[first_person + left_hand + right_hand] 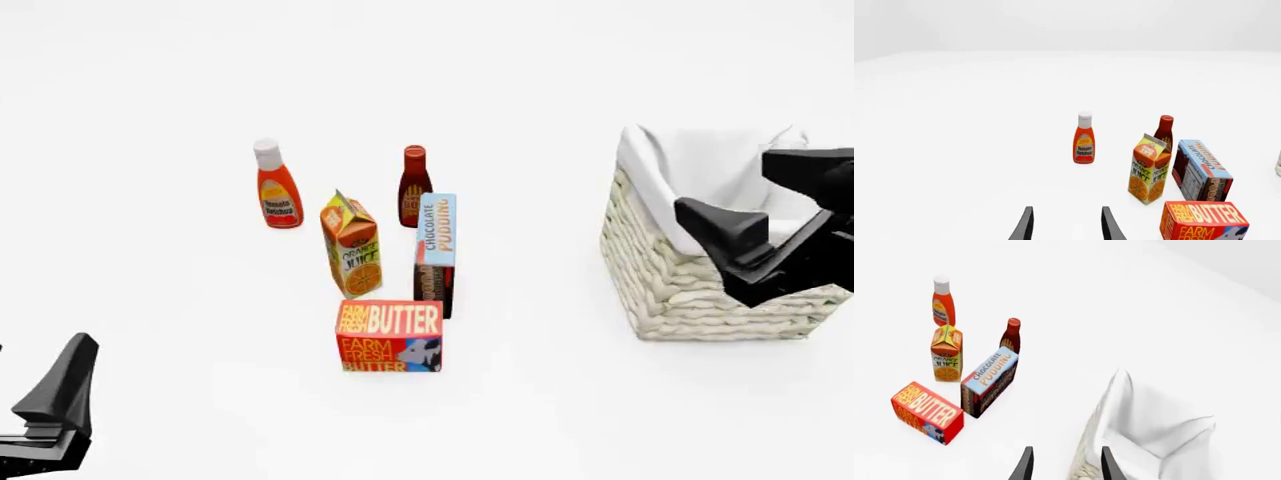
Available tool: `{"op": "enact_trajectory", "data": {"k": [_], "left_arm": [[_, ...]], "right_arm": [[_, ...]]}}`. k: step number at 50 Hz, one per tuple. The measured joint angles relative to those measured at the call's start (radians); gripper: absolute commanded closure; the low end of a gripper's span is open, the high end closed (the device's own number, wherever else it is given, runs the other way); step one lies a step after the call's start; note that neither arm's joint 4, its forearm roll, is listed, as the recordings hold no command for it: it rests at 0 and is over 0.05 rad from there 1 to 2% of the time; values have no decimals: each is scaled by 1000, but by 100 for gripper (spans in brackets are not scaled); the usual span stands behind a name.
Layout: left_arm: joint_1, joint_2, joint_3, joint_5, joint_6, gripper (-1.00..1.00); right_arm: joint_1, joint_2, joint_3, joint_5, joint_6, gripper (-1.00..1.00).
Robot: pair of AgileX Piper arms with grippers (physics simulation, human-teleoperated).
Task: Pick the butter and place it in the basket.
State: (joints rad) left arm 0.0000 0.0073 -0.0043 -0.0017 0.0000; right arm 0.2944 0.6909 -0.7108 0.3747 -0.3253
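Observation:
The butter (387, 336) is a red-orange box with yellow-white lettering, lying on the white table nearest my side of the grocery cluster. It also appears in the left wrist view as the butter (1203, 221) and in the right wrist view as the butter (927, 412). The cream wicker basket (667, 290) with white lining stands at the right. My right gripper (1066, 467) hovers open and empty over the basket's near rim (1117, 405). My left gripper (1067, 227) is open and empty, low at the near left, well short and left of the butter.
Behind the butter stand a chocolate pudding box (435, 255), an orange juice carton (352, 245), a dark red sauce bottle (414, 185) and a ketchup bottle (278, 185). The right arm (761, 240) covers part of the basket.

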Motion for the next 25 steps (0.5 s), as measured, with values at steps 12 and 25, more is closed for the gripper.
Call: {"op": "enact_trajectory", "data": {"k": [12, 25], "left_arm": [[0, 0, 0, 0, 0, -100], [0, 0, 0, 0, 0, -100]], "right_arm": [[60, 165, -192, 126, -49, -100], [114, 284, -334, 229, -52, -100]]}}
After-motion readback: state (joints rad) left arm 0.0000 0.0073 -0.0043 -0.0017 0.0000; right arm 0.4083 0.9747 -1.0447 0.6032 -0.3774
